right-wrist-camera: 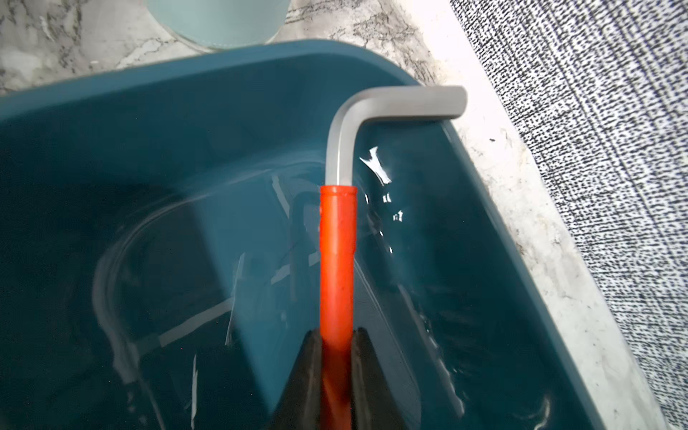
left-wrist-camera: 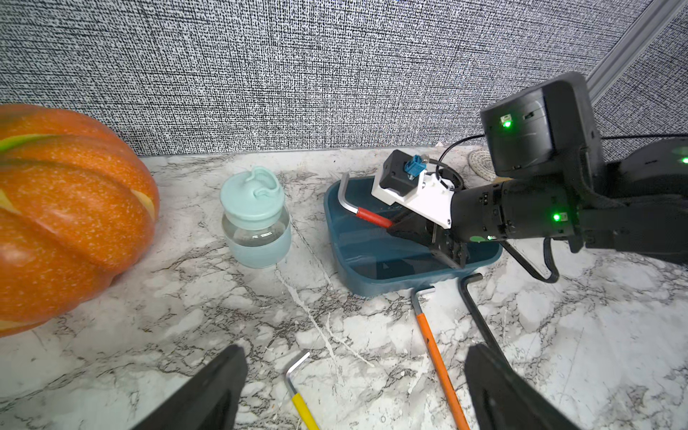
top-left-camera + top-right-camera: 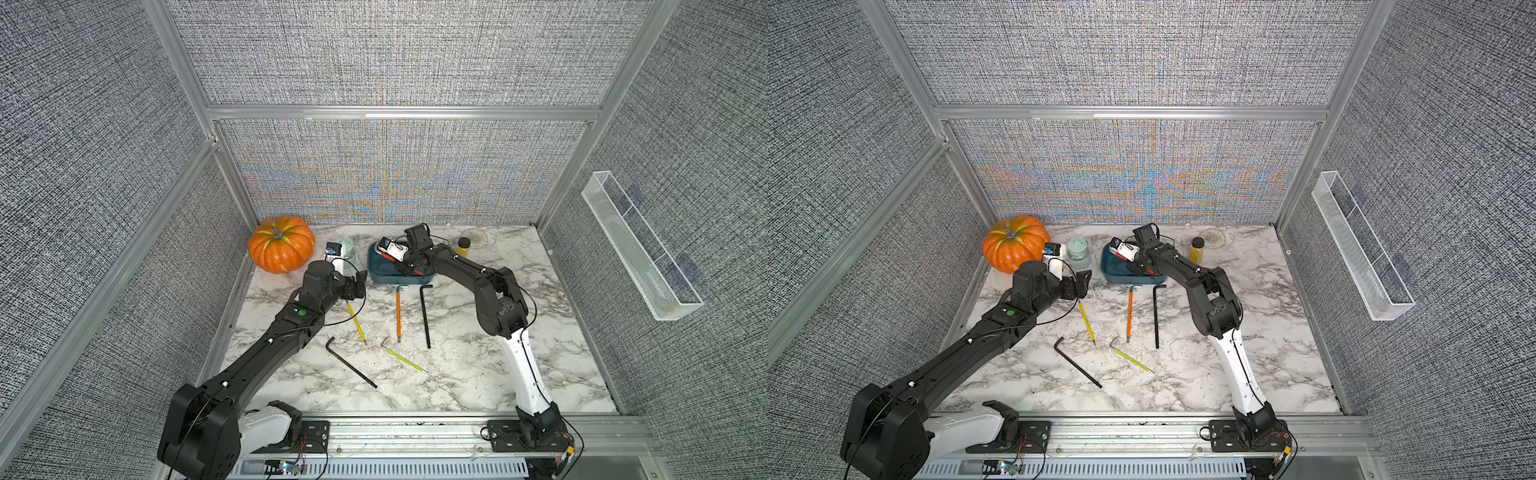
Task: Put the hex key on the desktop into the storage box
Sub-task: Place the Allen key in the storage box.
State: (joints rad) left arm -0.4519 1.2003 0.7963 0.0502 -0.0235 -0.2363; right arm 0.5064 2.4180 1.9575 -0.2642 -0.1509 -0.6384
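my right pincer point(image 1: 337, 337) was closed narrow on the red-sleeved hex key point(image 1: 337, 242), a finger pressed to each side of the sleeve, low inside the storage box point(image 1: 186, 111). the key's bare bent end sat at the box's rim. my left pincer point(image 2: 355, 357) stood wide, holding nothing, over the bent end of a yellow hex key point(image 2: 298, 387). on the surface point(image 3: 478, 374), an orange hex key point(image 3: 398, 311) and a black hex key point(image 3: 424, 311) lay side by side, their bent ends just beside the box's near wall.
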